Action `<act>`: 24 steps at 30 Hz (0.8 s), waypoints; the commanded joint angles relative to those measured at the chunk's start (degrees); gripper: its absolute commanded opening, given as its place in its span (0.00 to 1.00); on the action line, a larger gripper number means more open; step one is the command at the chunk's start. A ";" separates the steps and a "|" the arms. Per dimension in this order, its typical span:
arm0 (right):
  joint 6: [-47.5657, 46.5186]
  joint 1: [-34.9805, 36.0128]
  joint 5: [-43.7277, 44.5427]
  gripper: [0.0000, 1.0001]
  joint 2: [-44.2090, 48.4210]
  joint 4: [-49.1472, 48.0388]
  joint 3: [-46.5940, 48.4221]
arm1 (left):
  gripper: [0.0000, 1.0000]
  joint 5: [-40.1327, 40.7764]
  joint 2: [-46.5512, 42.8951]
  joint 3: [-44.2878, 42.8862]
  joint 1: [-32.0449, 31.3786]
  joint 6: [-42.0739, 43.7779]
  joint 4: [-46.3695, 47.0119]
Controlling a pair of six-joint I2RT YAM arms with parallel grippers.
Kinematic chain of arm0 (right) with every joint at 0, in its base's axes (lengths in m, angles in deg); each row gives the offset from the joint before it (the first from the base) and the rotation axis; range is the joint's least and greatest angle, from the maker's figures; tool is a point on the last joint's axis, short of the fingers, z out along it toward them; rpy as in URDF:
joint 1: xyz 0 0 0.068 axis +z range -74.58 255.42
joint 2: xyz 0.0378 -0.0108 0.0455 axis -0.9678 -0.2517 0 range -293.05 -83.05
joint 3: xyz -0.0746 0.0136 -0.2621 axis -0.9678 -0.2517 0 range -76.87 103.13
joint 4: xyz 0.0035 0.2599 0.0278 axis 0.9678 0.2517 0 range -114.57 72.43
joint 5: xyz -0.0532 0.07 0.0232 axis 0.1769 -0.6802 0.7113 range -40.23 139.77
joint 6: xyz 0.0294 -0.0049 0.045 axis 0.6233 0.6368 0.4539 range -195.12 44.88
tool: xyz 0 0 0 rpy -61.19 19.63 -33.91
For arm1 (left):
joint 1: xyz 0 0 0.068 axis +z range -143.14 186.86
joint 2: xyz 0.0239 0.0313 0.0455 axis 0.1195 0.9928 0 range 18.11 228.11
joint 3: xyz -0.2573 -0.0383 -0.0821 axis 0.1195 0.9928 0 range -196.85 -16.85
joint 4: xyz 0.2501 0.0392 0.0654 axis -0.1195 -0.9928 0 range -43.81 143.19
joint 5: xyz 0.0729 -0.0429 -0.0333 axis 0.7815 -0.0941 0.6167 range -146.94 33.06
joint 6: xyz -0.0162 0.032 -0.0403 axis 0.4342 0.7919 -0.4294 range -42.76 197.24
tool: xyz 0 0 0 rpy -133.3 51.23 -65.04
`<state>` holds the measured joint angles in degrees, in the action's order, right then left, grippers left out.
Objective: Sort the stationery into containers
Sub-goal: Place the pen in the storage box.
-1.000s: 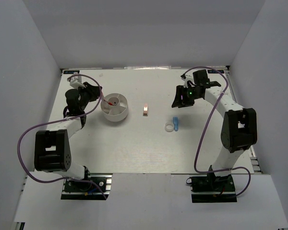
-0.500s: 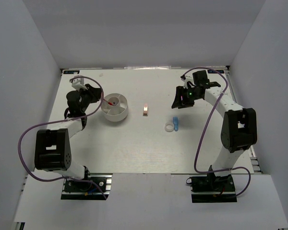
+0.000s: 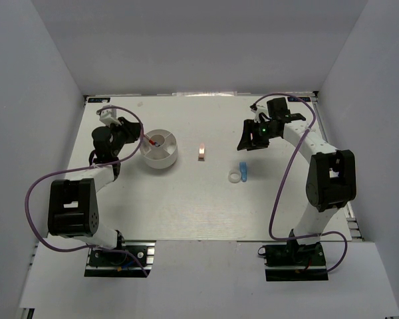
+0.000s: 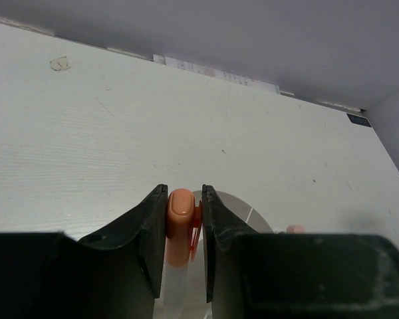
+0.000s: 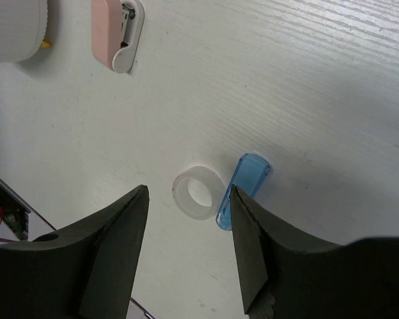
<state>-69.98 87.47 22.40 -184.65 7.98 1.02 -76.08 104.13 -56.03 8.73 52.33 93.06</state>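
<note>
From above, the left gripper (image 3: pixel 138 137) hangs at the left rim of the round white plastic tub (image 3: pixel 161 159), divided by radial walls, on the far left of the table (image 3: pixel 186 206). To its right lie a small pink-and-white stapler (image 3: pixel 201 152), then a white ring (image 3: pixel 235 177) just beside a translucent light-blue eraser (image 3: pixel 243 170). The right gripper (image 3: pixel 250 141) hovers just beyond them.

The left wrist view shows narrow-set fingers clamped on an orange-white stick (image 4: pixel 181 216) above the tub's rim.

The right wrist view shows fingers spread wide, holding nothing, over ring and eraser.
</note>
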 commanded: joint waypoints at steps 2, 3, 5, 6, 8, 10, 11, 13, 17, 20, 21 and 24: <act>-0.58 -0.28 -0.92 0.58 1.76 -0.83 -0.19 | 0.29 -0.38 -0.59 -2.22 -0.20 -0.32 0.29; -0.49 -0.19 -0.92 0.58 1.85 -0.91 -0.28 | 0.33 -0.46 -0.50 -2.39 -0.20 -0.32 0.11; -0.58 -0.01 -0.93 0.58 1.85 -0.74 -0.63 | 0.39 -0.55 -0.41 -2.92 -0.20 -0.32 -0.41; -0.58 -0.01 -1.01 0.58 2.02 -0.83 -0.72 | 0.42 -0.99 -0.50 -3.10 -0.20 -0.32 -0.42; -0.58 0.08 -1.01 0.58 2.11 -0.83 -1.07 | 0.45 -1.25 -0.68 -3.62 -0.20 -0.32 -0.77; -0.66 0.16 -0.58 0.57 2.37 -1.00 -1.25 | 0.50 -1.34 -1.38 -4.06 -0.20 -0.58 -1.03; -0.58 0.25 -0.14 0.57 2.46 -1.09 -1.42 | 0.51 -1.52 -1.64 -4.32 -0.20 -0.67 -1.03; -0.40 0.34 1.09 0.57 2.72 -1.35 -1.77 | 0.54 -2.66 -2.34 -4.76 -0.20 -0.58 -1.29; -0.40 0.25 2.94 0.57 3.07 -1.27 -2.21 | 0.54 -2.75 -4.19 -5.38 -0.20 -1.28 -1.64; -1.19 0.43 5.57 0.54 3.34 -1.09 -2.91 | 0.54 -2.92 -7.00 -6.00 -0.20 -1.46 -2.35; -1.45 0.34 6.19 0.53 3.34 -1.00 -3.35 | 0.53 -3.19 -8.05 -6.00 -0.20 -1.29 -2.61; -1.98 0.69 9.70 0.50 3.43 -0.83 -3.97 | 0.54 -4.33 -12.18 -5.82 -0.20 -0.50 -3.49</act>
<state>-70.72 87.74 27.95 -183.53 7.92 -2.13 -78.35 97.92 -59.85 8.73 51.28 89.76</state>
